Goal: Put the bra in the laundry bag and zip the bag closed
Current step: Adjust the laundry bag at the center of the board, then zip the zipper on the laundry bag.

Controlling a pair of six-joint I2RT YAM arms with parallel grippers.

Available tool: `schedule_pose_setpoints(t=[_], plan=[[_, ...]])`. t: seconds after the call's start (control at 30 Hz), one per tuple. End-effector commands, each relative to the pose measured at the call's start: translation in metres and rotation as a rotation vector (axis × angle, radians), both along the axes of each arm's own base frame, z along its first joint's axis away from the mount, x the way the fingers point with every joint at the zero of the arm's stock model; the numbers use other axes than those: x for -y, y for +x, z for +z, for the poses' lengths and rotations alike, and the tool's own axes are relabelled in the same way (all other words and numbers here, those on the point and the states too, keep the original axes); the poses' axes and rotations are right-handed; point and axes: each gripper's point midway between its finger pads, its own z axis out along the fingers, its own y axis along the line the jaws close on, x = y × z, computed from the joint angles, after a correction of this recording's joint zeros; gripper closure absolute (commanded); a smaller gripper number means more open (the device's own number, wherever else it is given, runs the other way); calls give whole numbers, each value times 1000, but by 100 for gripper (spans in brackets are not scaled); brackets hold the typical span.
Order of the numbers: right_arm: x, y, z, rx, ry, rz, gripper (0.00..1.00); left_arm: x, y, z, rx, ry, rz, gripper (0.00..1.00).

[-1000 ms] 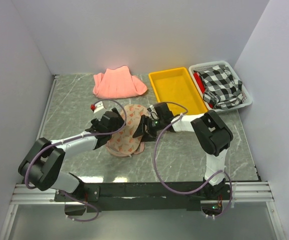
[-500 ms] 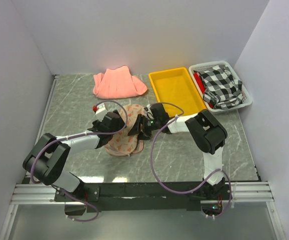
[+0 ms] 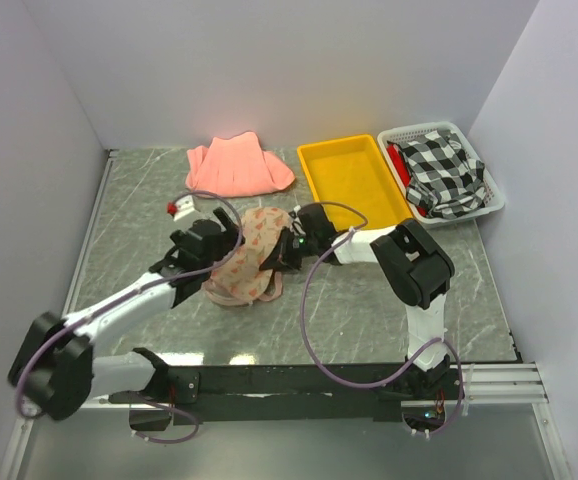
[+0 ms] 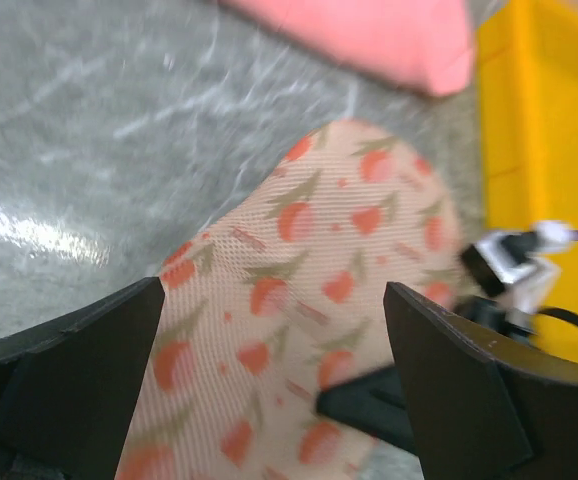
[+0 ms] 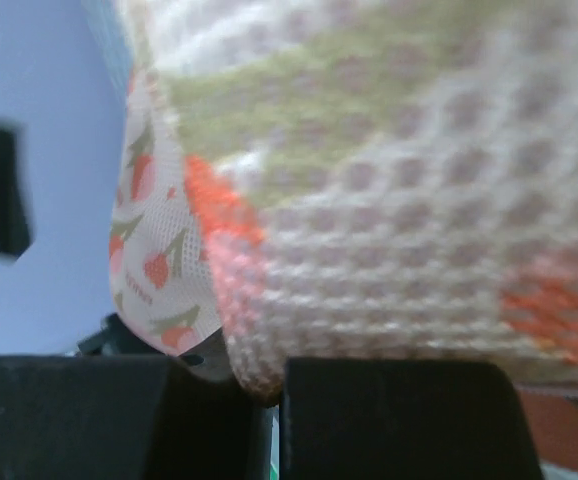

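Observation:
The laundry bag (image 3: pixel 252 258), beige mesh with red-orange prints, lies crumpled mid-table. My right gripper (image 3: pixel 281 252) is shut on its right edge; in the right wrist view the pink-edged mesh (image 5: pixel 389 180) is pinched between the closed fingers (image 5: pixel 274 400). My left gripper (image 3: pixel 219 258) hovers over the bag's left side, open. The left wrist view shows the printed mesh (image 4: pixel 299 300) between the wide-apart black fingers (image 4: pixel 79 380), with the right gripper's dark tip (image 4: pixel 379 400) against the fabric. The bra is hidden from every view.
A folded salmon-pink cloth (image 3: pixel 237 165) lies at the back. To its right stand a yellow tray (image 3: pixel 314 185) and a white basket (image 3: pixel 494 195) holding a black-and-white checked cloth (image 3: pixel 444 165). White walls close in the table on three sides.
My right gripper has closed on the bag's edge. The left arm has swung left and drawn back a little, still open. The bag has shifted slightly.

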Motion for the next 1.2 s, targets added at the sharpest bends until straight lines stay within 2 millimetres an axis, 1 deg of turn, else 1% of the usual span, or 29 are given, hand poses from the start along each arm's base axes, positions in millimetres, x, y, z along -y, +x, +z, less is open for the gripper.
schedule_pose_setpoints(t=[0.0, 0.03, 0.07, 0.1, 0.13, 0.17, 0.2, 0.23, 0.27, 0.3, 0.37, 0.4, 0.43, 0.47, 0.5, 0.57, 0.67, 0.73, 0.77, 0.8, 0.83, 0.87, 0.9, 0.97, 1.03, 1.07, 1.1, 1.13, 1.17], plan=[[-14, 29, 49, 86, 28, -64, 100, -16, -9, 61, 121, -4, 19, 1], [-17, 36, 55, 102, 28, -80, 100, -18, -13, 64, 126, -9, 13, 1], [-15, 37, 54, 89, 13, -90, 100, -19, -19, 62, 117, -18, 6, 1], [-16, 40, 54, 84, 7, -97, 99, -18, -25, 69, 139, -41, -15, 0], [-19, 44, 59, 83, 13, -107, 100, -10, -32, 67, 131, -67, -69, 0], [-19, 46, 59, 77, 6, -115, 99, -9, -40, 54, 108, -83, -84, 1], [-19, 48, 56, 68, 1, -120, 100, -7, -49, 53, 108, -106, -102, 1], [-22, 51, 60, 69, 4, -124, 99, -6, -55, 47, 103, -115, -107, 2], [-22, 51, 58, 59, -3, -126, 99, -5, -67, 36, 93, -129, -119, 2], [-22, 52, 58, 55, -1, -127, 99, -5, -73, 30, 84, -136, -124, 2], [-25, 56, 61, 48, 20, -141, 98, 6, -88, 21, 82, -191, -174, 3], [-25, 57, 58, 38, 19, -151, 98, 11, -94, 18, 81, -211, -195, 3], [-27, 60, 62, 40, 24, -157, 98, 16, -98, 18, 90, -224, -210, 6], [-26, 62, 61, 35, 17, -163, 98, 15, -100, 13, 90, -225, -184, 5], [-28, 63, 61, 33, 18, -163, 98, 26, -110, 10, 84, -221, -219, 5], [-29, 67, 67, 37, 26, -167, 98, 34, -117, 2, 78, -202, -220, 5], [-30, 69, 71, 42, 27, -169, 97, 44, -118, -8, 68, -172, -215, 8], [-30, 70, 74, 48, 29, -171, 96, 47, -117, -12, 57, -156, -196, 12], [-29, 71, 76, 50, 28, -174, 96, 49, -116, -17, 43, -141, -189, 12], [-28, 71, 78, 55, 30, -175, 96, 46, -113, -17, 52, -132, -154, 13], [-28, 70, 79, 57, 31, -173, 96, 46, -110, -15, 51, -142, -126, 16], [-28, 70, 79, 57, 26, -173, 96, 42, -111, -21, 37, -116, -109, 18], [-28, 70, 81, 63, 26, -173, 96, 37, -107, -19, 48, -109, -72, 19], [-27, 68, 81, 61, 26, -172, 96, 35, -104, -16, 69, -102, -55, 21], [-26, 67, 81, 57, 30, -171, 96, 35, -99, -10, 96, -99, -47, 21], [-27, 67, 82, 57, 35, -171, 96, 35, -98, -11, 98, -92, -42, 22], [-27, 65, 82, 57, 35, -169, 95, 38, -95, -7, 115, -112, -40, 23], [-26, 66, 82, 58, 36, -171, 96, 40, -94, -5, 119, -107, -46, 25], [-26, 66, 83, 57, 35, -170, 96, 42, -93, -9, 111, -95, -47, 27]])
